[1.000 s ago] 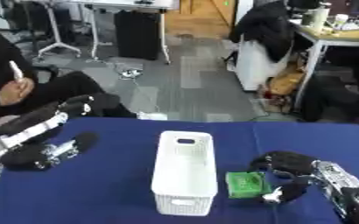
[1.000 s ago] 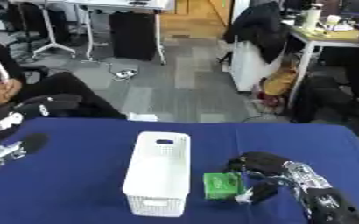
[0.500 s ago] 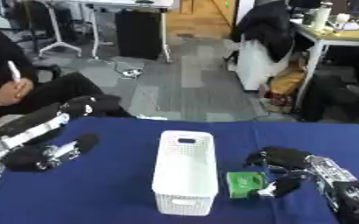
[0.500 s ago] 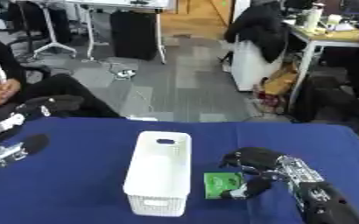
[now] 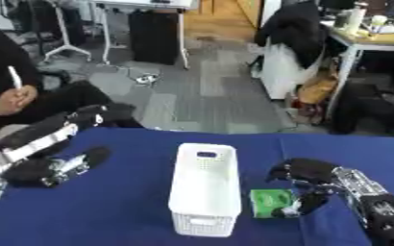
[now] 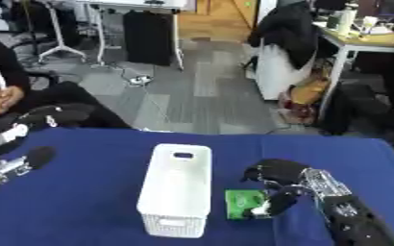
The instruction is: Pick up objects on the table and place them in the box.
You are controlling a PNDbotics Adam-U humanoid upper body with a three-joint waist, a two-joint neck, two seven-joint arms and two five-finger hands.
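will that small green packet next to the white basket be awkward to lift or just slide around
The small flat green packet lies flat on the blue tablecloth, so it probably won't roll or tip. It looks thin and light, so the right hand may nudge it towards the white perforated plastic basket.

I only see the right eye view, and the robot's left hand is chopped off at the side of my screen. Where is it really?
Observer: The left eye view shows the whole left hand. It lies on the blue table, left of the white box and apart from it.
Operator: Is it holding anything?
Observer: No. Its fingers look relaxed, pointing towards the box, with nothing in them.
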